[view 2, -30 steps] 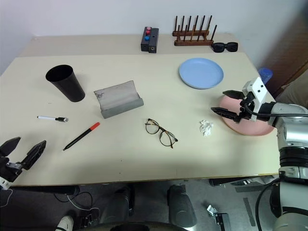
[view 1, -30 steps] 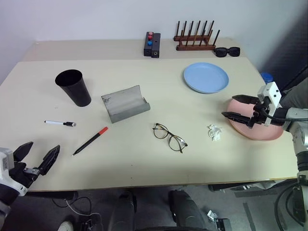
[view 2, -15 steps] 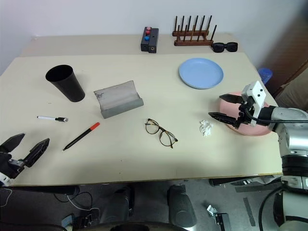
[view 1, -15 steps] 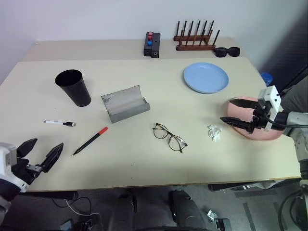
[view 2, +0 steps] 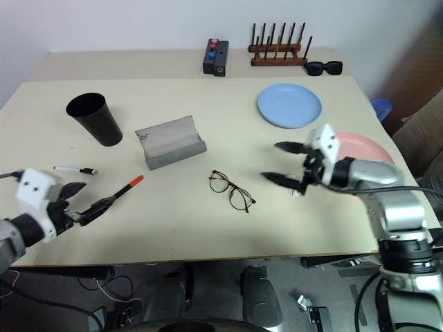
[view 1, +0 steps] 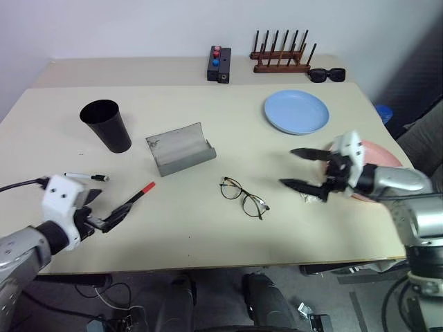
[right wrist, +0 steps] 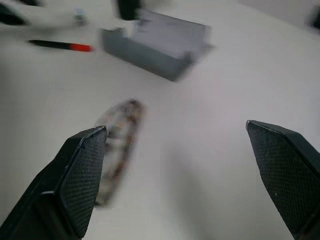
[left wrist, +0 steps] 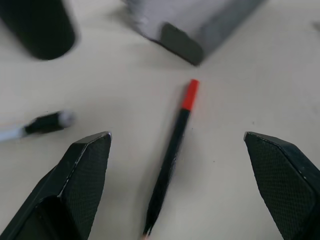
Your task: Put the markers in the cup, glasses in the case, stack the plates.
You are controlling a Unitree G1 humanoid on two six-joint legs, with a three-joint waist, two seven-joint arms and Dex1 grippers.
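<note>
The markers lie at the left of the head views, apart from each other, with the left gripper (view 1: 104,220) beside them; its two black fingers (left wrist: 82,170) are spread wide and hold nothing; in the left wrist view the red-capped marker (left wrist: 172,150) lies on the table between the spread fingers, untouched, its red cap pointing toward the case (view 1: 180,149); the black-capped white marker (view 1: 86,177) lies just above that gripper in the left eye view, with the black cup (view 1: 106,125) upright further up, in the upper left of the frame.

The right gripper (view 1: 303,169) is right of centre, its fingers (view 1: 300,185) also wide apart and empty, pointing left over the table (view 1: 208,228); a crumpled white scrap (view 1: 309,198) lies just beneath it; the glasses (view 1: 244,197) sit folded at centre, a little left of those fingertips and apart from them; the grey case stands open up and left of the glasses.

The pink plate (view 1: 381,155) shows behind the right forearm at the right edge; the blue plate (view 1: 296,111) lies above it, apart.

Against the frame a second ago, the left gripper has come up from the lower left corner to the red-capped marker; the right gripper has left the pink plate and swung leftward toward the glasses; the markers, glasses, case, cup and plates lie as they did.
</note>
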